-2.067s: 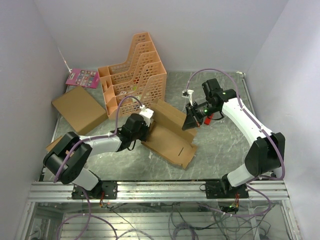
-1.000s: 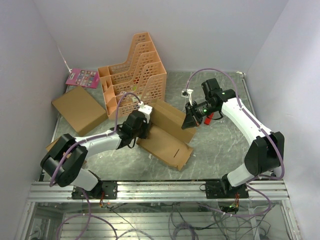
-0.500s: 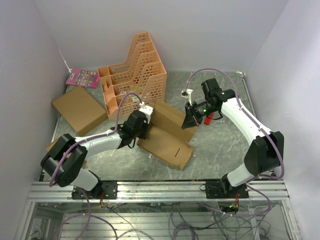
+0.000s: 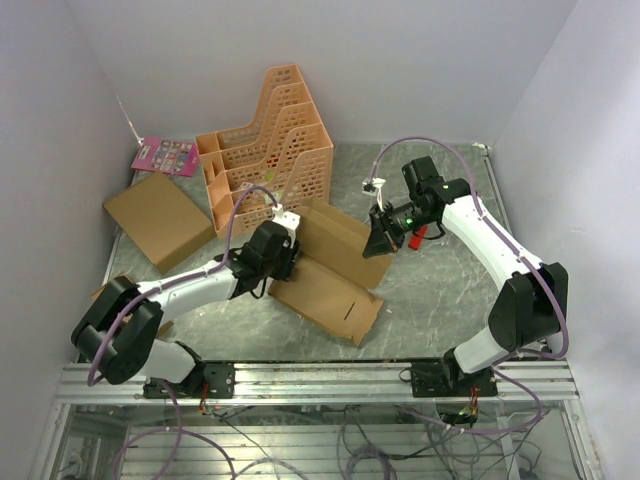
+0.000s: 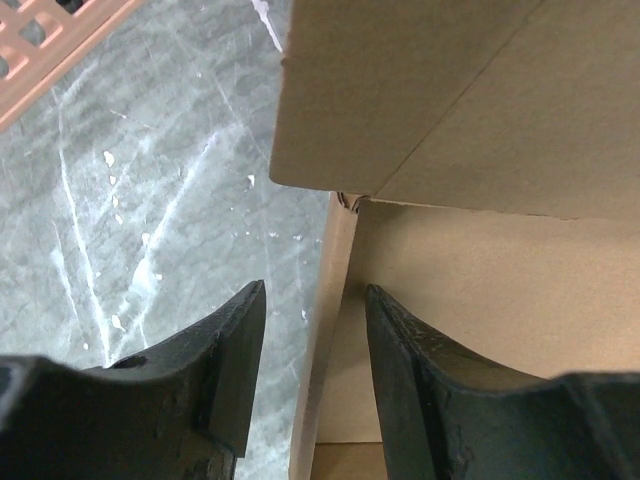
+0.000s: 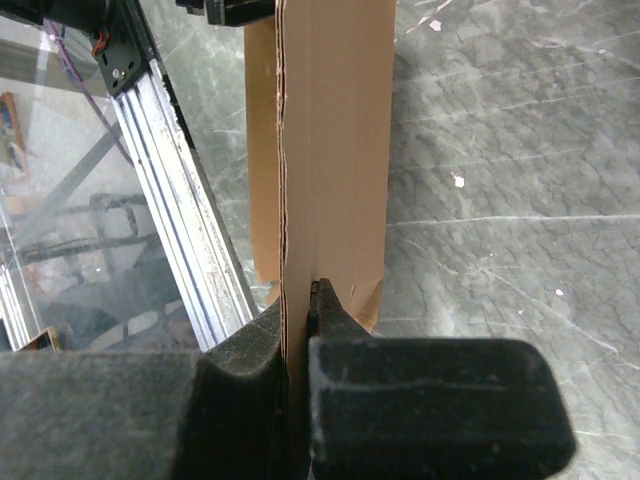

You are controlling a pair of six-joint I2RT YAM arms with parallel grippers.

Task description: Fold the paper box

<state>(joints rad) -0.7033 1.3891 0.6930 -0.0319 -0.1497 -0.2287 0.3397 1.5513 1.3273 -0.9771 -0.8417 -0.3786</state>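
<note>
The paper box (image 4: pixel 330 275) is a brown die-cut cardboard sheet, partly folded, lying mid-table with its back panel raised. My left gripper (image 4: pixel 283 255) sits at the sheet's left corner. In the left wrist view the left gripper (image 5: pixel 312 335) is open, and a thin upright cardboard edge (image 5: pixel 335 300) runs between its fingers (image 5: pixel 235 360) with a gap on each side. My right gripper (image 4: pixel 384 240) is at the raised right end. In the right wrist view the right gripper (image 6: pixel 297 310) is shut on the panel of the paper box (image 6: pixel 335 150), which stands on edge.
An orange slotted file rack (image 4: pixel 265 150) stands just behind the left gripper. A larger flat brown box (image 4: pixel 158 220) and a pink card (image 4: pixel 165 155) lie at back left. A small brown box (image 4: pixel 108 290) peeks out beside the left arm. An aluminium rail (image 4: pixel 320 380) borders the near edge.
The left gripper's jaws have widened and let go of the cardboard edge they pinched. The left arm's elbow has swung down and left. The right gripper has held still.
</note>
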